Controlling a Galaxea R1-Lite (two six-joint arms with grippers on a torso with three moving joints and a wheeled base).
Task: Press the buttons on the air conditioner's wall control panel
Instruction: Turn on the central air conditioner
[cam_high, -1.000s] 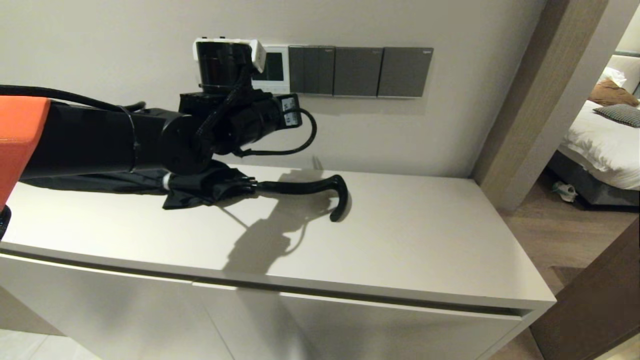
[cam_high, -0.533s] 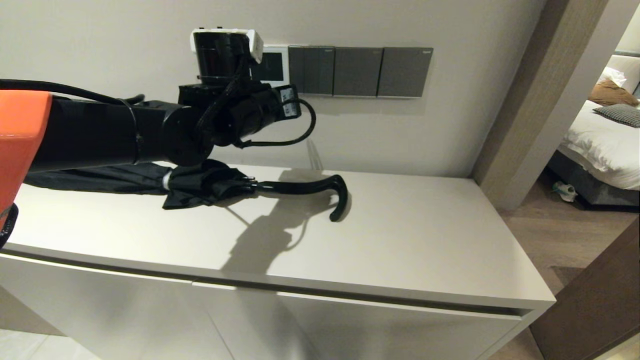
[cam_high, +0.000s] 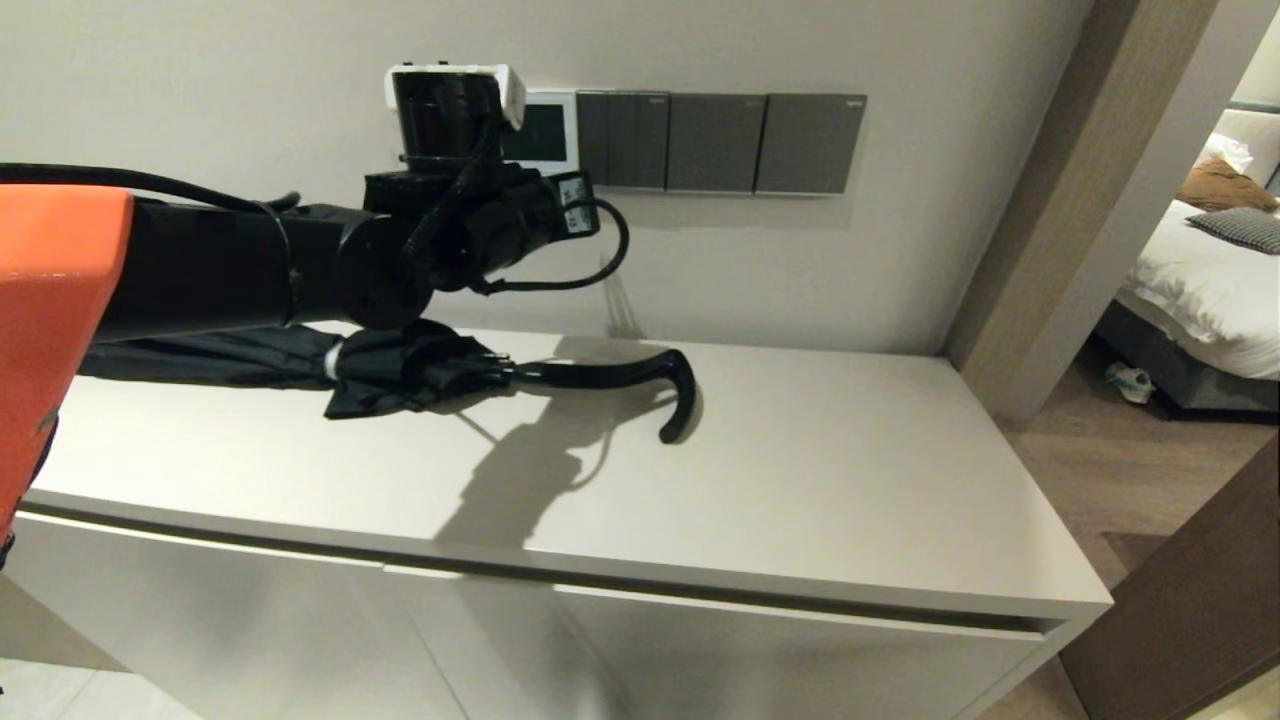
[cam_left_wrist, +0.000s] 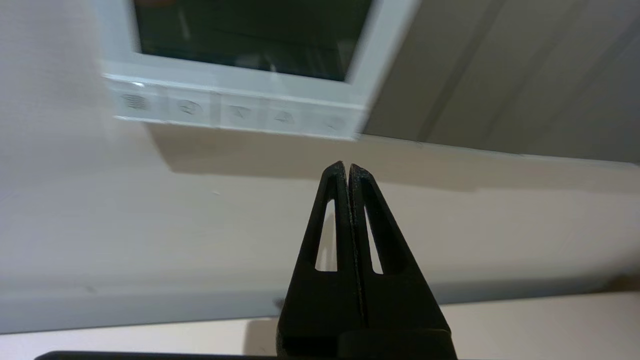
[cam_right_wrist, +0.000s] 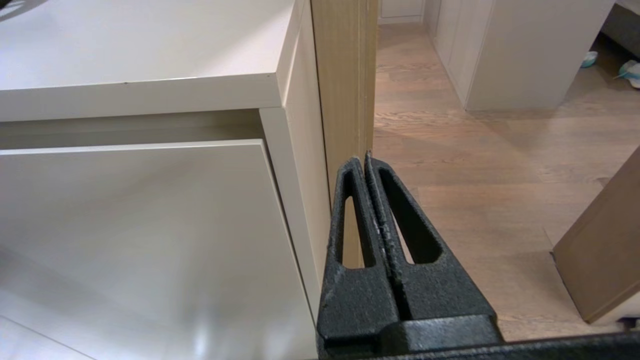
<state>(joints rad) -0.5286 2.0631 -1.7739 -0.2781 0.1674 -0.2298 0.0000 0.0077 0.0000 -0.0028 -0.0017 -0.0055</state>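
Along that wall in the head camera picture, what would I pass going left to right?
Left gripper's black wrist → small white thermostat panel with dark screen → three dark grey switch plates → wooden door frame → white bed.

The head view looks forward and down from up high, far enough back to see much of the white cabinet (cam_high: 800, 470) and the wall behind it. The left wrist view sits very close to the wall and has at its top the white wall panel (cam_left_wrist: 240, 95), which the head view also shows (cam_high: 545, 135). The right wrist view looks down at the cabinet's corner (cam_right_wrist: 270, 90) and the wood floor (cam_right_wrist: 475, 165).
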